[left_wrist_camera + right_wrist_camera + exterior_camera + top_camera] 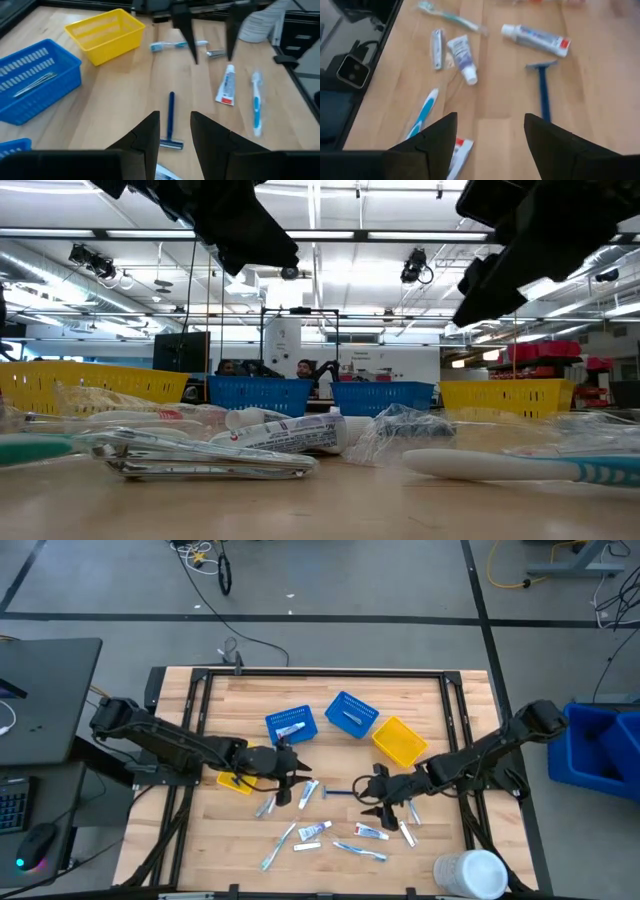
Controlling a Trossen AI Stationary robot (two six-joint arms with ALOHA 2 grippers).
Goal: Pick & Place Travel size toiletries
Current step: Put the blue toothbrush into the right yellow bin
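The toiletries lie scattered on the wooden table: white tubes (313,830), toothbrushes (360,851) and a dark blue razor (338,792). My left gripper (295,794) hovers open just left of the razor (171,119), which lies flat beyond the fingertips (175,135). My right gripper (366,795) hovers open to the right of the razor (543,90), facing the left one (490,135). A red-capped tube (535,38) and a second tube (463,58) lie ahead of it. The low view shows a tube (290,434) and a toothbrush (520,467) lying flat.
Two blue mesh baskets (290,725) (351,713) and a yellow one (400,741) stand toward the far side; each blue basket holds an item. Another yellow basket (237,782) sits under the left arm. A large white cylinder (470,873) stands at the near right corner.
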